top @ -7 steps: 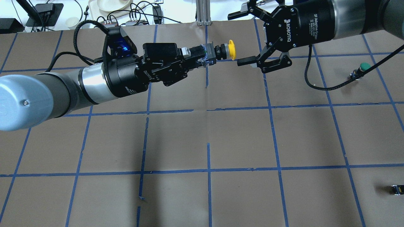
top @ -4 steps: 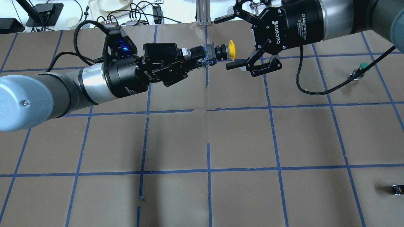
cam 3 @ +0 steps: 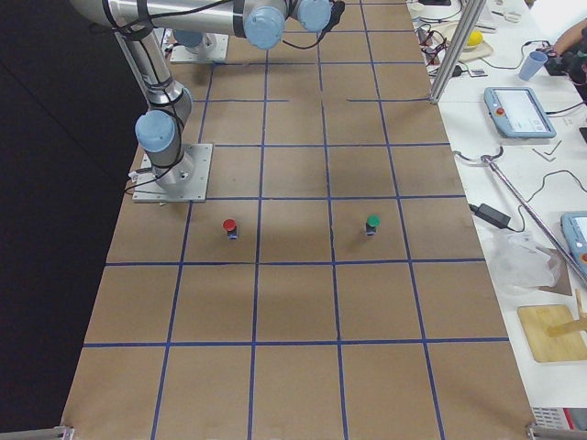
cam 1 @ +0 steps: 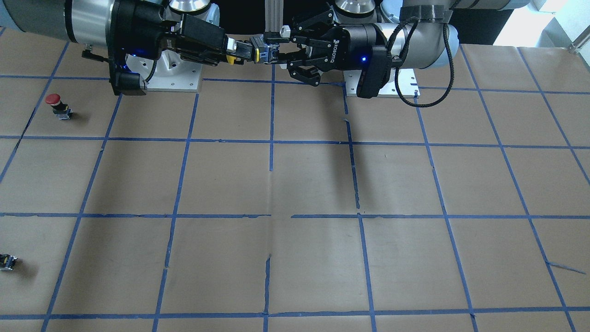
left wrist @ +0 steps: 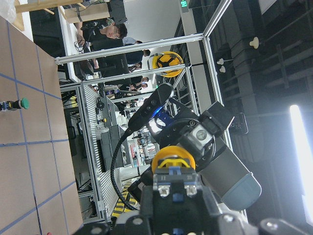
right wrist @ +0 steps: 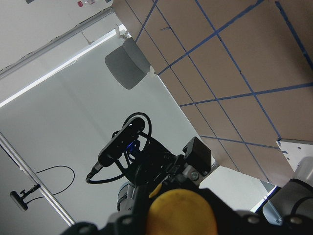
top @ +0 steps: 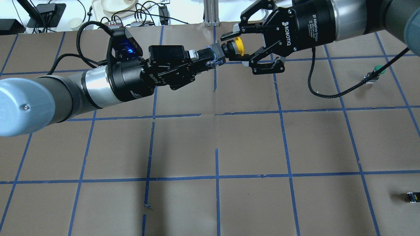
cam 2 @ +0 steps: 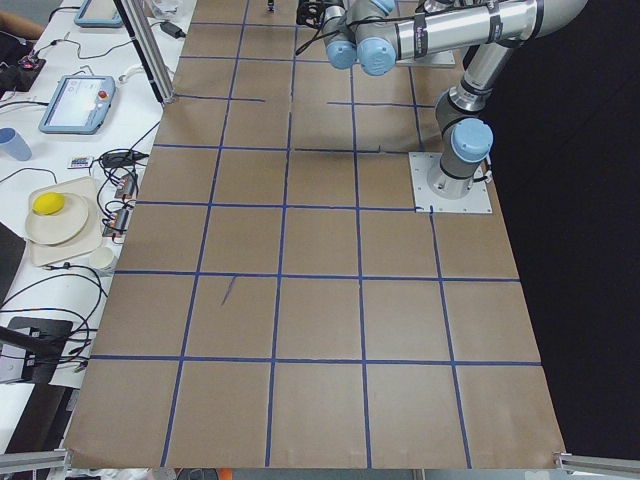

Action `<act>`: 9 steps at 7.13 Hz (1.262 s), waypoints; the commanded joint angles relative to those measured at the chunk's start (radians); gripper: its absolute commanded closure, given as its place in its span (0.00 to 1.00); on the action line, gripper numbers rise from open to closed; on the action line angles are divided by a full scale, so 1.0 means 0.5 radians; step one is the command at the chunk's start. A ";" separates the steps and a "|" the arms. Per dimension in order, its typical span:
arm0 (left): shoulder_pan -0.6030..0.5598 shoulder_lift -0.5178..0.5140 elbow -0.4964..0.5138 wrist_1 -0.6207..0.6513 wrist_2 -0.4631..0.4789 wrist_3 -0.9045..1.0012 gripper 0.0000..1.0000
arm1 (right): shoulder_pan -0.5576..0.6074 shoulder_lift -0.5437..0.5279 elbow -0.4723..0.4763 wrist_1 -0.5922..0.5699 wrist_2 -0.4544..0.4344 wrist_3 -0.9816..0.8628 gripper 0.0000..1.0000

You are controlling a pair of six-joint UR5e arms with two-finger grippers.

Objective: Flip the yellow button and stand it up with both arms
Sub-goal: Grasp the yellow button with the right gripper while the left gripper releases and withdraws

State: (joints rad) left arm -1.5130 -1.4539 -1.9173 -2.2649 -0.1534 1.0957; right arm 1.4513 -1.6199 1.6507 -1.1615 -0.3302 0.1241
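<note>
Right pincer (top: 233,47) now closer, yellow button (top: 239,46) between its fingers.

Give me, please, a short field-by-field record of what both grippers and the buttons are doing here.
Left gripper: shut on the boxy base of the yellow-capped push button
Right gripper: open, fingers either side of the cap
Button pose: in the air, lying horizontal
On the table: green-capped button, red-capped button

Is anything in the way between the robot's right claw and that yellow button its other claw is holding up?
Nothing visible. The open right claw straddles the cap of the yellow button in mid-air, with only air between them. The left claw grips the base from the opposite end.
</note>
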 commanded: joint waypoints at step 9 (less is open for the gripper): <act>0.442 -0.055 0.143 0.126 1.233 -0.086 0.00 | -0.123 -0.107 -0.261 -0.226 -1.781 -0.469 0.75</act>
State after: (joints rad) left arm -1.3550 -1.4664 -1.8726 -2.2375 0.3005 1.0679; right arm 1.3891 -1.6544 1.5297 -1.2677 -1.0040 0.0174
